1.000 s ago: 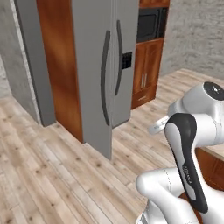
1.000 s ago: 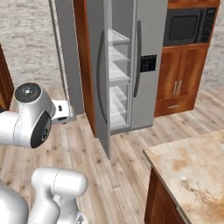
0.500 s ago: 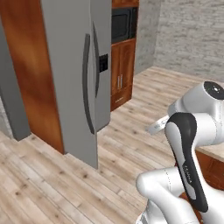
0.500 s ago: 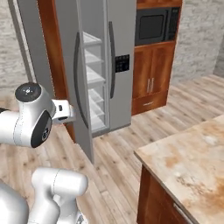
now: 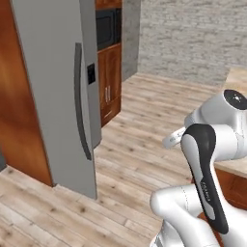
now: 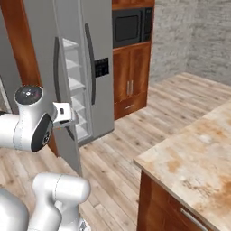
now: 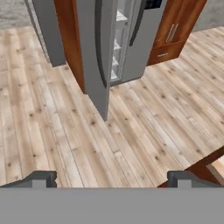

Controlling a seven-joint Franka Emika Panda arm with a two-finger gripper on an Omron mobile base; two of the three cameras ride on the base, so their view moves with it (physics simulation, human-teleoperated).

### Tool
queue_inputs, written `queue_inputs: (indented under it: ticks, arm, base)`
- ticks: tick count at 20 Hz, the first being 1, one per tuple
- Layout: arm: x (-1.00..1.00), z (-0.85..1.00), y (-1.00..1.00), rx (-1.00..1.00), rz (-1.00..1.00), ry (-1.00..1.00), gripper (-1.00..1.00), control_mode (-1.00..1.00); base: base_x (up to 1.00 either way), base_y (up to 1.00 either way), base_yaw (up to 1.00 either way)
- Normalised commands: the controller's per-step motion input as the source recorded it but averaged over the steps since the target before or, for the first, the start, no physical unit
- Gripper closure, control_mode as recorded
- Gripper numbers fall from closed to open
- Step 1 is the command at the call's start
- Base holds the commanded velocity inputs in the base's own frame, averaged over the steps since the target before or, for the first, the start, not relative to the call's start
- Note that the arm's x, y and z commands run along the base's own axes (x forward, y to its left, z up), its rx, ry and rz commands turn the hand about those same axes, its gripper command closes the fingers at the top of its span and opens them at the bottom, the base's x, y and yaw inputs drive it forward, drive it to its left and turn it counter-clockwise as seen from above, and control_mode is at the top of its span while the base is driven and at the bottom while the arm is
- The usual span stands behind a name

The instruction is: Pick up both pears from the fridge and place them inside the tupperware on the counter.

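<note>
Fridge [image 6: 101, 67] stands tall, one door [image 7: 94, 52] swung open, two curved handles [image 6: 89, 63] running vertically; gripper [image 7: 111, 180] spread wide, holding nothing.

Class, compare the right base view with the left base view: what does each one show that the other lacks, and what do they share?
Right base view alone: the fridge's white shelves behind the open door, and the marbled counter with a drawer handle. Left base view alone: a broad view of the outer face of the open door. Both: the grey fridge, the dark microwave, brown cabinets and plank floor.
</note>
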Motion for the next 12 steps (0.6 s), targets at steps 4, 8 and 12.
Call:
queue_inputs:
  ticks: [4, 8, 12]
  arm:
    - [0.0, 0.0, 0.0, 0.0, 0.0, 0.0, -1.0, 1.0]
    - [0.0, 0.0, 0.0, 0.0, 0.0, 0.0, -1.0, 1.0]
    - [0.0, 0.0, 0.0, 0.0, 0.0, 0.0, -1.0, 1.0]
  base:
    - [0.47, 0.01, -0.36]
    - [0.49, 0.06, -0.36]
    - [0.55, 0.25, -0.35]
